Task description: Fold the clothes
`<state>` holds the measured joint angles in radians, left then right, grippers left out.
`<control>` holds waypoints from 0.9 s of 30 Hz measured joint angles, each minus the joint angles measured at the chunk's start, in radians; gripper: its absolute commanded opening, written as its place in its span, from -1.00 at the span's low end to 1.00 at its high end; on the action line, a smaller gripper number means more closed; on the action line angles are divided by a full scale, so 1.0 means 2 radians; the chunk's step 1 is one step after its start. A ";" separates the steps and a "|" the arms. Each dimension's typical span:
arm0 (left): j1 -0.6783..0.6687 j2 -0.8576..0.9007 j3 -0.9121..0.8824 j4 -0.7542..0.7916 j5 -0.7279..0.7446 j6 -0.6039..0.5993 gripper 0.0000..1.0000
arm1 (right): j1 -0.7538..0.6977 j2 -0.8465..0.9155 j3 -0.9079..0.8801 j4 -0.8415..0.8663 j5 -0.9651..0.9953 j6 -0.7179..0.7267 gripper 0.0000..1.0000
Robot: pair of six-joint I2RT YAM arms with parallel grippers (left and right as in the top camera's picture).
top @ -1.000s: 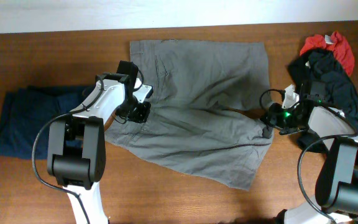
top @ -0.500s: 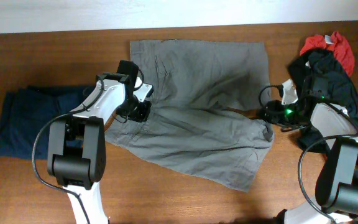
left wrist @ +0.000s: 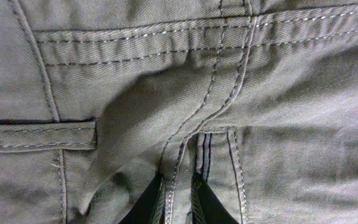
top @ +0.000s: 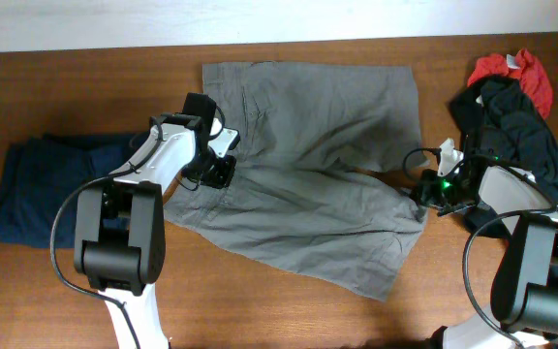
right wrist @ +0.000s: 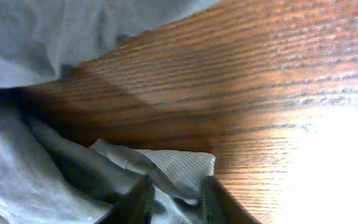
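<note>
Shorts (top: pixel 308 165) lay spread on the table (top: pixel 260 310), filling the stretch between the two grippers, waist end toward the left one and legs toward the right one, with a wedge of bare wood showing between the legs just ahead of the right gripper (top: pixel 430 189). A navy garment (top: pixel 37 189) sat well out past the left arm, and a black and red pile (top: pixel 516 107) lay close behind the right wrist. The left gripper (top: pixel 216 173) was down on the waist edge; its wrist view showed the jaws nearly shut, a stitched seam pinched up between the dark fingertips (left wrist: pixel 143 210) and a ridge of cloth raised above them. The right jaws were drawn in close on a pale ribbed corner of cloth at the near leg's hem, with cloth lying between the fingers (right wrist: pixel 135 200), though that bite looked thin. The step in hand seemed to be holding the waist still while the right gripper tugged the near leg's hem straight. To do it well, the right grip would want more than that corner, so a deeper bite before tugging would be safer. The left hand should stay put and the right one keep low over the wood, keeping the cloth lightly taut between them so the wrinkles across the middle pull flat. The right arm should travel away from the pile behind it, lest it snag.
</note>
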<state>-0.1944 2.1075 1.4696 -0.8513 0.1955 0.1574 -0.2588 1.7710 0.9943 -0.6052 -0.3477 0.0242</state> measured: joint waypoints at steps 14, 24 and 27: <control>0.000 0.000 0.000 0.000 0.000 0.000 -0.68 | -0.044 0.000 0.000 -0.011 -0.271 0.026 -0.92; 0.000 0.000 0.000 0.000 0.000 0.000 -0.67 | -0.129 0.000 0.000 -0.030 -0.378 -0.054 -0.92; 0.000 0.000 0.000 0.000 0.000 0.000 -0.67 | -0.160 0.000 0.000 -0.035 -0.390 -0.072 -0.92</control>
<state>-0.1944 2.1075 1.4696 -0.8516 0.1955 0.1574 -0.5789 1.7710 0.9936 -0.6746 -1.1278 -0.1207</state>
